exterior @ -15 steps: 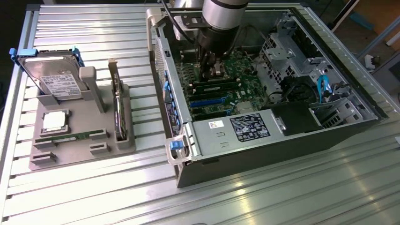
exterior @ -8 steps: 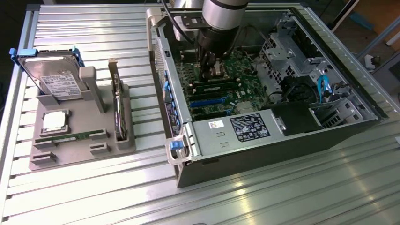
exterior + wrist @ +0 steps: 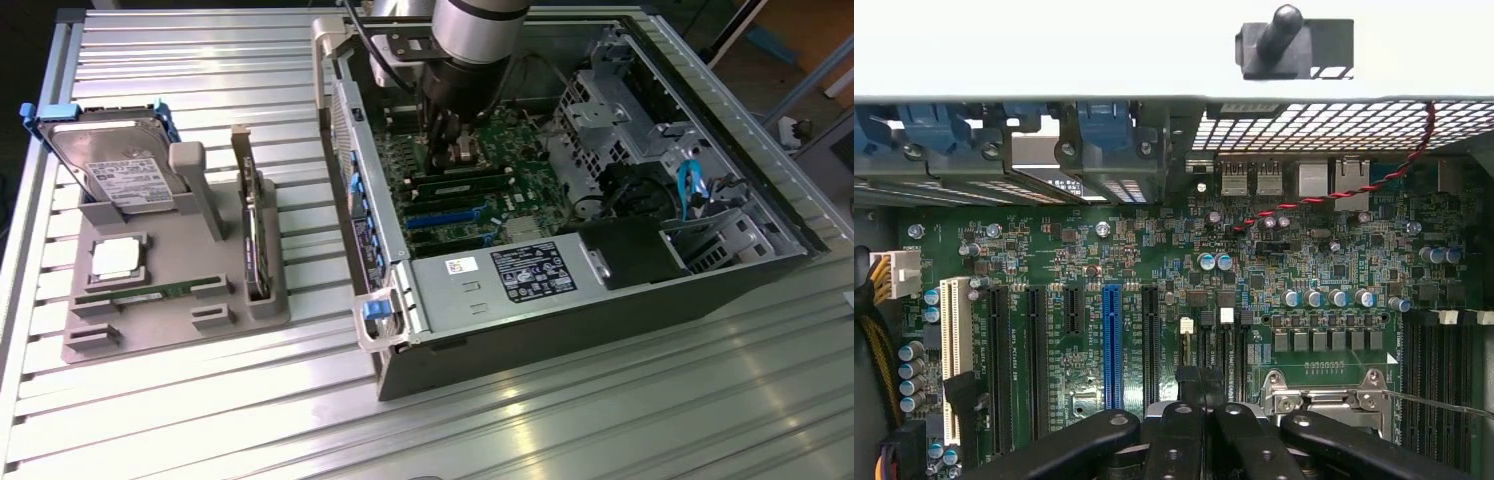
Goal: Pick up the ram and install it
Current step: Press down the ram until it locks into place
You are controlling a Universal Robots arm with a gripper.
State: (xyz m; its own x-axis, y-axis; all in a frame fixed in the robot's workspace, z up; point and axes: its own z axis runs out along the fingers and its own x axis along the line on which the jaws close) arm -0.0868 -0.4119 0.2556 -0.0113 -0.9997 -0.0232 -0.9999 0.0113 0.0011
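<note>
- The jaws, nearest the wrist camera, are pressed together; their black fingers [image 3: 1172,440] meet with no gap, and whether anything thin is pinched between them cannot be told.
- In the exterior view the jaws hang inside the open case [image 3: 601,330], low over the motherboard [image 3: 1154,260].
- A ram [image 3: 147,291] lies flat in a slot of the grey tray [image 3: 174,335], well apart from the jaws, on the exterior view's left.
- A narrow green strip [image 3: 461,186] sits among the dark slots just beside the jaws; whether it is a second ram cannot be told.
- On the tray, a silver processor [image 3: 118,257] rests just behind the ram.
- A hard drive [image 3: 114,165] stands tilted at the tray's back.
- A dark card [image 3: 250,220] stands on edge along the tray's side nearest the case.
- On the motherboard a blue slot [image 3: 1112,340] runs between black ones, and a white slot [image 3: 951,350] lies further out.
- A metal socket frame [image 3: 1324,395] sits just beside the fingers.
- Tray and case rest on a ribbed metal worktop [image 3: 601,430].
</note>
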